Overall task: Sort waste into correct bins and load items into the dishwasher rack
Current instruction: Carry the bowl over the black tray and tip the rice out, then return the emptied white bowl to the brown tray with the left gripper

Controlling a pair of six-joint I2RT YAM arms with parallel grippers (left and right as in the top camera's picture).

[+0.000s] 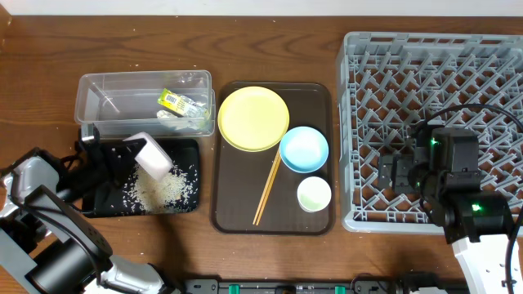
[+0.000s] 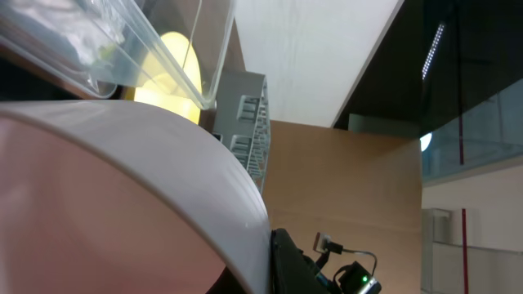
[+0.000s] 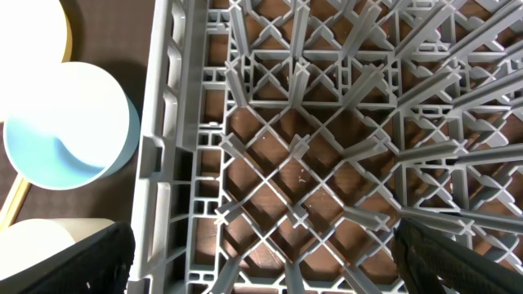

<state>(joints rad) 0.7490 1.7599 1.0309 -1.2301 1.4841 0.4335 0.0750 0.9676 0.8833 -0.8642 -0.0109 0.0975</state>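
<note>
My left gripper (image 1: 133, 149) is shut on the white bowl (image 1: 153, 156) and holds it tipped over the black tray (image 1: 185, 150), where loose rice (image 1: 163, 189) lies. The bowl fills the lower left of the left wrist view (image 2: 122, 188). The green-and-yellow wrapper (image 1: 180, 104) lies in the clear tub (image 1: 145, 78). The yellow plate (image 1: 253, 118), light blue bowl (image 1: 304, 149), small cup (image 1: 314, 194) and two chopsticks (image 1: 268, 189) sit on the brown tray (image 1: 320, 96). My right gripper (image 3: 270, 261) is open and empty, over the left part of the grey rack (image 1: 433, 82).
The rack (image 3: 327, 122) holds nothing that I can see. In the right wrist view the blue bowl (image 3: 65, 139) and the cup (image 3: 49, 253) lie just left of the rack's wall. The tub stands directly behind the black tray.
</note>
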